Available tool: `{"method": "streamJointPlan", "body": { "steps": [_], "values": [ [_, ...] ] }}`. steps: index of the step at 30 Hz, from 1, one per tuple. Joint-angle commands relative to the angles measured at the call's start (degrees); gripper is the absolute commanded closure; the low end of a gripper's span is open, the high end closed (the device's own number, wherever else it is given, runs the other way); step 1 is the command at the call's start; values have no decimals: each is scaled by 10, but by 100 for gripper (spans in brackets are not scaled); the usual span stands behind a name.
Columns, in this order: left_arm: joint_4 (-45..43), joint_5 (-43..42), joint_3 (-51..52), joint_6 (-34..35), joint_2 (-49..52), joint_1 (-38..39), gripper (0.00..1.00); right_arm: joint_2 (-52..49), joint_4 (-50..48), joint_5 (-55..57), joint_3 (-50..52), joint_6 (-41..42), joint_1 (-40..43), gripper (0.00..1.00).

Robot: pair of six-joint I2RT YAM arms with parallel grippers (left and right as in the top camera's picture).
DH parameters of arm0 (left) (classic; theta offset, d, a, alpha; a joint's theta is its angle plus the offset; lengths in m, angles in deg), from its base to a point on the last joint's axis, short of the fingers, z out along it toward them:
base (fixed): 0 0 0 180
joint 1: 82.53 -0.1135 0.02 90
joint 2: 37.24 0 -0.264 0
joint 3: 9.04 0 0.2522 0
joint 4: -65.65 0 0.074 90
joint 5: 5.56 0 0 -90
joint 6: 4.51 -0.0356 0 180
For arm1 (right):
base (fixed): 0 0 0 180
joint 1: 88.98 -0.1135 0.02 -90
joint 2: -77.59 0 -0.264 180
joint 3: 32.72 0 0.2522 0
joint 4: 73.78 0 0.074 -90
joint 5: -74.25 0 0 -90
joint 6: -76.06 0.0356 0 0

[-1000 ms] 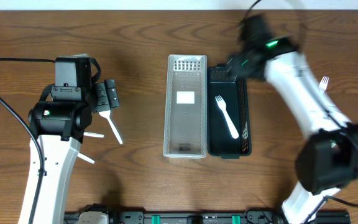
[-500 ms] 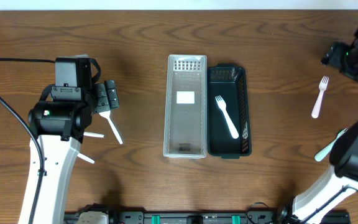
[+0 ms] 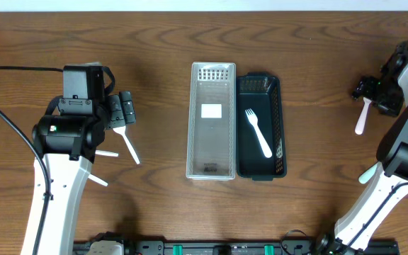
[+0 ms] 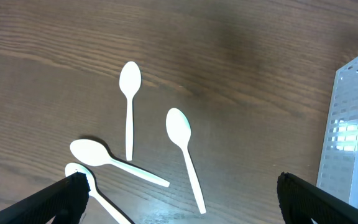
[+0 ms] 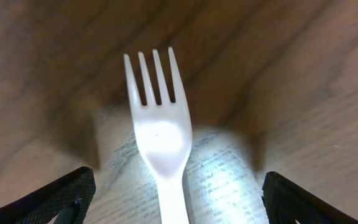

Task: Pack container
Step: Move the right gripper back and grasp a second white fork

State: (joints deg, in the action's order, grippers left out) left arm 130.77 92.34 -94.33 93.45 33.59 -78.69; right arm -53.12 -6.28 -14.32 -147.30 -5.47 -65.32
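Pink fork (image 3: 360, 124) | right hand (image 3: 368, 92) straddling tines | left hand (image 3: 125, 110) spread above spoons (image 4: 129, 81)

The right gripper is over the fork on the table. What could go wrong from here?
1. The fork lies flat on the wood, so the open right gripper may slip off it.
2. The gripper sits near the tines, so the fork could tilt when lifted.
3. The black tray already holds a white fork; a second may land crooked.
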Motion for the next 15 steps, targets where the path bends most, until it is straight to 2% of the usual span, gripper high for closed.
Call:
{"method": "streamJointPlan", "body": {
  "steps": [1,5,10,15],
  "values": [
    [3,1,-12,7,-1,-2,2,-23,8,-2,1,-9,-1,11],
    [2,1,-12,7,-1,-2,2,-25,16,-4,1,-9,-1,18],
    [2,1,-12,7,-1,-2,2,-25,23,-4,1,-9,-1,49],
    [3,1,-12,7,-1,-2,2,-25,29,-4,1,-9,-1,65]
  ]
}}
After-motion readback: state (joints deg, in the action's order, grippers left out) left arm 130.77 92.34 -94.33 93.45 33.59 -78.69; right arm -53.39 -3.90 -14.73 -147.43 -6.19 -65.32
